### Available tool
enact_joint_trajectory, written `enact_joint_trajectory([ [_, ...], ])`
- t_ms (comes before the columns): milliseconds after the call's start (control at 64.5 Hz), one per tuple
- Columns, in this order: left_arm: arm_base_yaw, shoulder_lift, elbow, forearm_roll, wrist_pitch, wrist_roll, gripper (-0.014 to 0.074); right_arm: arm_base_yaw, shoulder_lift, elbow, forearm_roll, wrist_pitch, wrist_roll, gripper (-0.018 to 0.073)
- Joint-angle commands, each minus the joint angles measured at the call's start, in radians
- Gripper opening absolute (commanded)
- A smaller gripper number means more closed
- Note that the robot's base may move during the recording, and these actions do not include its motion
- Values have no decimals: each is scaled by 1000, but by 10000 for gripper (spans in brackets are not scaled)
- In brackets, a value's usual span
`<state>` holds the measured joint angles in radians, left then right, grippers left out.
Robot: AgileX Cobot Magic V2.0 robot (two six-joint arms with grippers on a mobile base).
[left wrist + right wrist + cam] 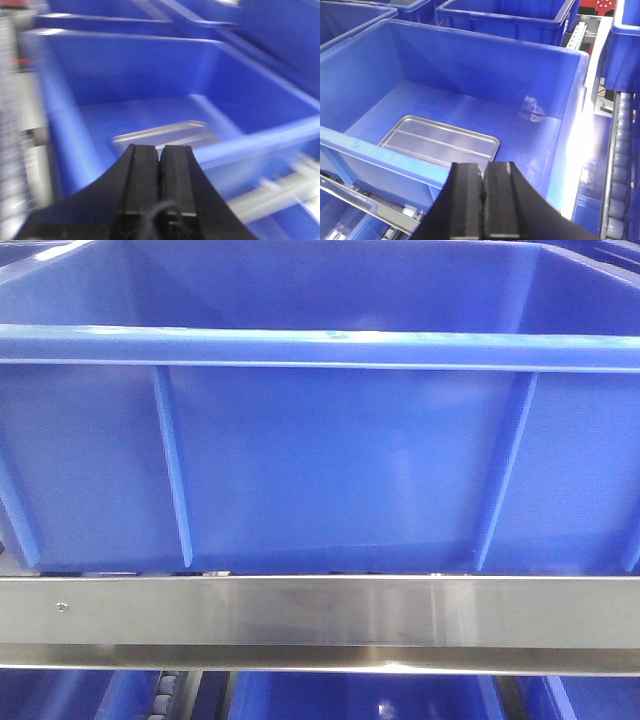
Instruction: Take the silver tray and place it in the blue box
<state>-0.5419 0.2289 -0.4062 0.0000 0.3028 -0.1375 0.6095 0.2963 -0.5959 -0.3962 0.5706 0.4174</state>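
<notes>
blue box (470,70): large deep crate, thick rim, vertical ribs on its outer wall; in the front view it fills the frame and stands on a steel rail (320,615). silver tray (440,142): shallow, rounded corners, two long ridges on its bottom; lies flat on the floor of the blue box, toward the near-left corner, close to the near wall. right gripper (483,175): black, above the near rim of the blue box, fingers pressed together with only a thin seam between them, nothing held; the silver tray lies below and just beyond it, slightly to its left. left gripper (160,152): black, fingers likewise closed flat against each other, empty; view blurred; the silver tray (165,135) shows as a pale slab on the floor of the blue box (125,70), directly beyond and below the fingertips. other blue crates (505,20): behind and beside the blue box. roller track (617,175): runs along the right side of the blue box.
</notes>
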Motion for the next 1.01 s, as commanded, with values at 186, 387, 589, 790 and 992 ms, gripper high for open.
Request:
enact_joint_trajectory([
  [186, 327, -193, 295, -32, -273, 4, -93, 1, 9, -24, -33, -86, -10, 56],
  [387, 427, -259, 427, -35, -338, 4, -93, 1, 9, -24, -33, -85, -10, 56],
  [589, 434, -259, 433, -35, -357, 4, -93, 1, 9, -18, -33, -83, -10, 56],
  [790, 434, -259, 433, -35, -357, 4, -93, 1, 9, -18, -33, -83, -10, 56],
  [992, 434, -259, 433, -35, -357, 4, -93, 1, 9, -18, -33, -83, -10, 56],
])
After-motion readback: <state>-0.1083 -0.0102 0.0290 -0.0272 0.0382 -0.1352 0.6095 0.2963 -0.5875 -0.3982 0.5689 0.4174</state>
